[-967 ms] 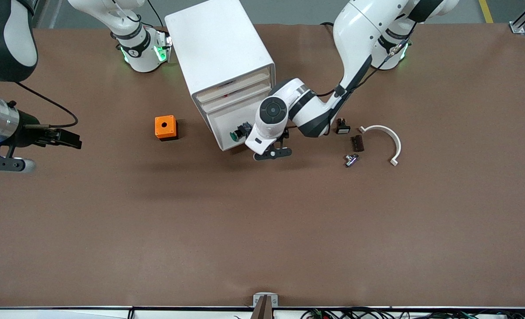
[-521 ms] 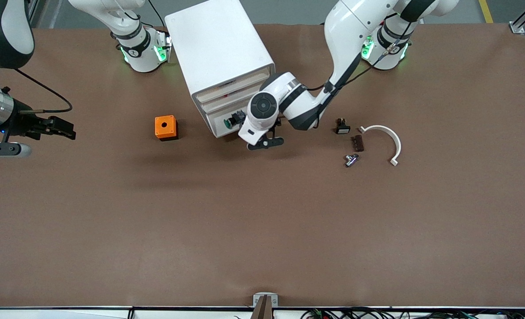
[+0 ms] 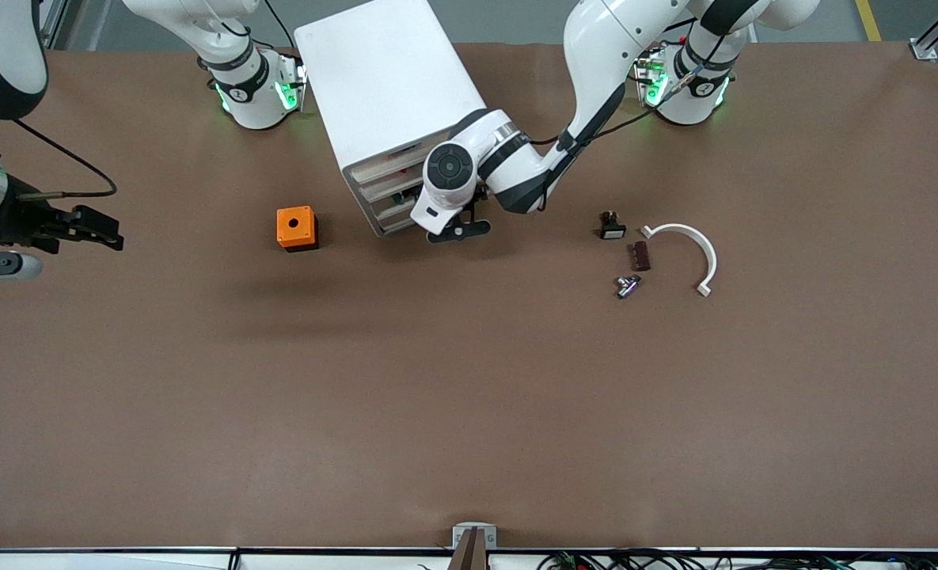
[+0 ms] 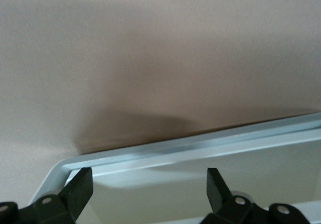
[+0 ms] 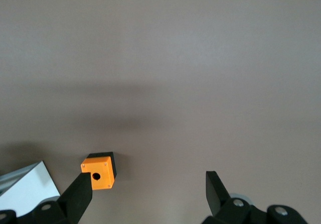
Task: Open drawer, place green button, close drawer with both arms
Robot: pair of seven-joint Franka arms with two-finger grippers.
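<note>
Starting at the right arm's end of the table: the right gripper (image 3: 96,229) hangs high over bare brown table, jaws spread wide and holding nothing, the gripper pointing down and the arm still moving. Its wrist view looks down past both fingers at the orange box (image 5: 100,170) with its single hole.

Moving across, that orange box (image 3: 296,228) sits alone beside the white cabinet (image 3: 393,95).

Now the action: the left arm folds down from its base, elbow bent sharply, wrist tucked against the cabinet's front. The left gripper (image 3: 457,231) is low at the drawer (image 3: 393,212), jaws spread, and its wrist view shows the drawer's white front lip (image 4: 200,151) right at the fingertips (image 4: 80,186). The drawer looks all but flush with the stack. The green button is still just visible in the drawer's gap beside the gripper, so it's not fully shut inside yet.

Handling-wise, this drawer reads as light, stiff plastic that slides easily; I'd push square on the middle of the front lip, since an off-centre shove could skew it or nudge the cabinet.

Farther along lie a small black switch (image 3: 612,226), a brown block (image 3: 638,256), a metal fitting (image 3: 628,285) and a white curved clip (image 3: 690,249).
</note>
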